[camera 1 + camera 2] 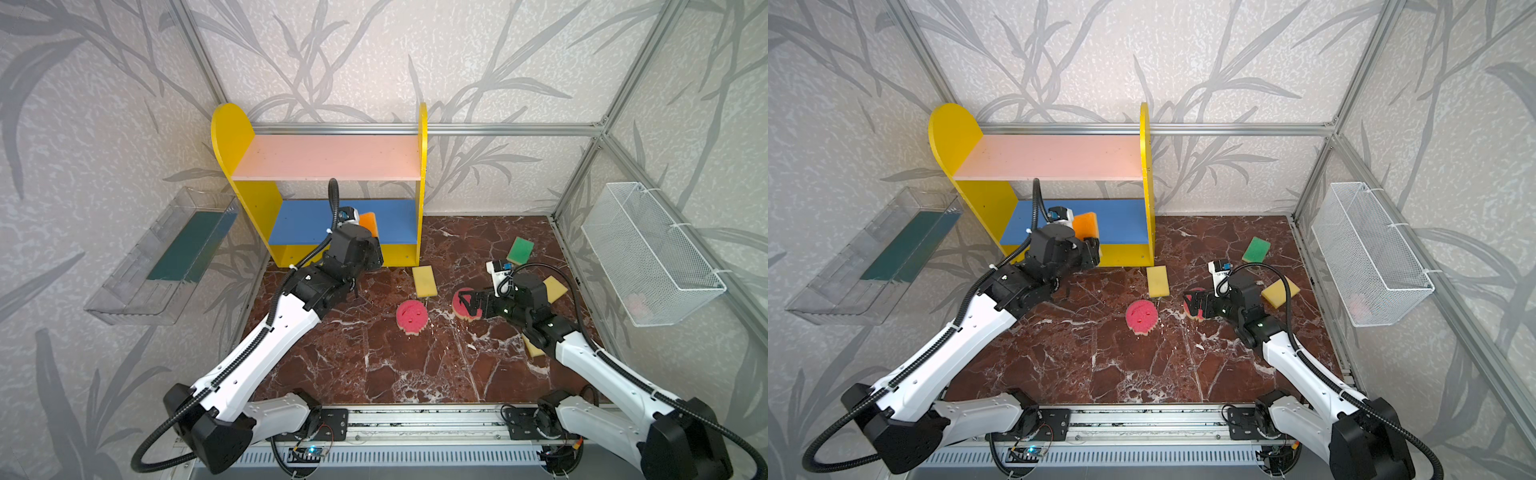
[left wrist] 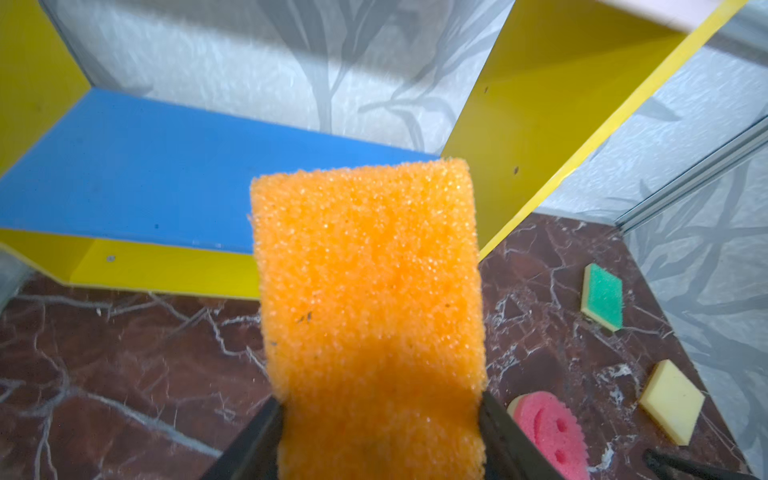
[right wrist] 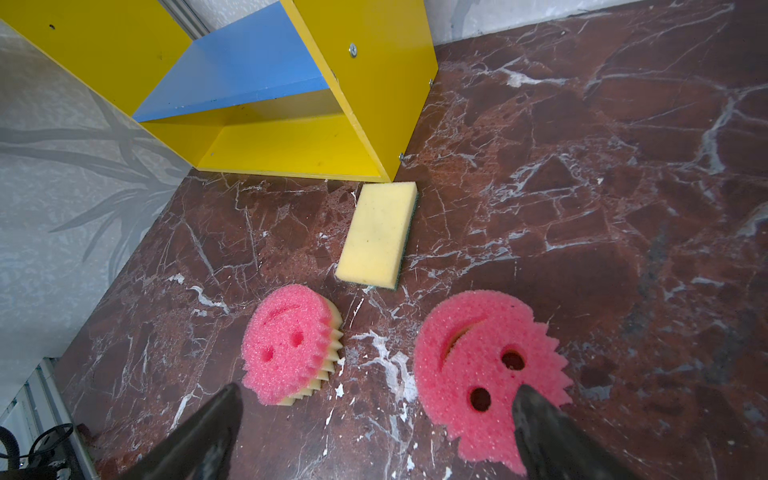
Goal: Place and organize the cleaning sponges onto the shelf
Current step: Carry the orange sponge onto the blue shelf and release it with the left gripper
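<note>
Fingers [image 2: 257,436] of left hand [image 2: 378,415] clamp orange sponge [image 2: 365,270] before blue board [image 2: 124,174]; right hand [image 3: 380,390] hovers wide above pink sponge [image 3: 478,365].

The orange sponge [image 2: 370,291] is made of coarse, open-pored foam, rough and matt. The same grainy foam is seen on the pink smiley sponge [image 3: 286,345] and the second pink sponge [image 3: 478,365], each backed by a paler yellow layer. A finer, smoother foam is shown by the yellow sponge [image 3: 378,237], edged with a thin green scrub layer. The shelf [image 3: 374,83] is built of smoothly painted boards with a faint sheen, fastened with metal screws. The table [image 3: 582,187] is finished in a smooth, marble-patterned red-brown. The basket [image 1: 665,266] is formed of white wire mesh, the tray [image 1: 124,307] of clear plastic.
</note>
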Controlling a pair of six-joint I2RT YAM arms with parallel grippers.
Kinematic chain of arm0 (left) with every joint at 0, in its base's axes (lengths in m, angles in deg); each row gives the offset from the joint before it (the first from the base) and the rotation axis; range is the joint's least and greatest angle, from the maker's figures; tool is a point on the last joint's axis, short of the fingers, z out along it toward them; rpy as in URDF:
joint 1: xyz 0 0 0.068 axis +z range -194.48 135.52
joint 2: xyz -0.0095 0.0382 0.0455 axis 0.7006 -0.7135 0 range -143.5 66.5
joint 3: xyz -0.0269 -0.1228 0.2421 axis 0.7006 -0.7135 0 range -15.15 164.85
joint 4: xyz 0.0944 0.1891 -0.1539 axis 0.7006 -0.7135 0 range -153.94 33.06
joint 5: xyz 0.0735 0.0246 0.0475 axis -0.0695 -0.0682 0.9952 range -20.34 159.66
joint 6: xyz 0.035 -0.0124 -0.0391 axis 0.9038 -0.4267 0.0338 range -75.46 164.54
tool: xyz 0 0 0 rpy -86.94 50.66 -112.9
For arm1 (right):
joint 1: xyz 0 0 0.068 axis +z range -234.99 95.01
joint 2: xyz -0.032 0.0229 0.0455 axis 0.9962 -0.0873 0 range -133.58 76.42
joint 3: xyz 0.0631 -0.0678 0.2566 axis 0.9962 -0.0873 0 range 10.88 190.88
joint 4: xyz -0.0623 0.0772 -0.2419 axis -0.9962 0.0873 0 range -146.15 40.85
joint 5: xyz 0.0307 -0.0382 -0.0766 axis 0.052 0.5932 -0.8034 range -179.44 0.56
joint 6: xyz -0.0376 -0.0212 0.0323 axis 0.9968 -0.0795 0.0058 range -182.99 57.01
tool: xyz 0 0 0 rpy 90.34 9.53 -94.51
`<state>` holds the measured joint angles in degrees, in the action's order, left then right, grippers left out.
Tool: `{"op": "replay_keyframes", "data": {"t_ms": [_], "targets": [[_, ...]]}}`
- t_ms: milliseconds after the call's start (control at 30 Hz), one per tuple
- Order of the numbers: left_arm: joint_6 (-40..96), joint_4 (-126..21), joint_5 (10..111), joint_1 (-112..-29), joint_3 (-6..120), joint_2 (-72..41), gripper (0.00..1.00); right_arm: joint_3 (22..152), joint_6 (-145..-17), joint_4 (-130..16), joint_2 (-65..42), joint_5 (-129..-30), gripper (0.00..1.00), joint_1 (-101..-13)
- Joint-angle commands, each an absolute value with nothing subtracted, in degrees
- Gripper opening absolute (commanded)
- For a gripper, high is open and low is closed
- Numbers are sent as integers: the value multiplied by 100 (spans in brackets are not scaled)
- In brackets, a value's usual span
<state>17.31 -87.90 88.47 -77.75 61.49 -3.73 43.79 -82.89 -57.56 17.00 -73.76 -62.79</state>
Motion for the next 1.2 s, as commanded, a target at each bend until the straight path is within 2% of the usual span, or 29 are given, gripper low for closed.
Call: {"op": "replay_keyframes", "data": {"t_ms": [0,233,533,767,1167], "targets": [[2232,-9301,8927,-7784,6350,-823,61,4305,-8283,-5720,1863,-7331,99,-6249],[2237,-8181,8471,-7633,5950,-1347,61,4246,-8381,-5833,1840,-7282,99,-6245],[2308,-6386,7920,-7152,5651,-2157,61,4375,-8427,-6025,1231,-7178,99,-5883],[2288,-5724,7556,-6905,6030,-3074,61,4419,-8395,-6050,1092,-7285,99,-5784],[2555,-5819,7312,-6805,7452,-4351,60,4505,-8364,-6089,877,-7344,99,-5700]]}}
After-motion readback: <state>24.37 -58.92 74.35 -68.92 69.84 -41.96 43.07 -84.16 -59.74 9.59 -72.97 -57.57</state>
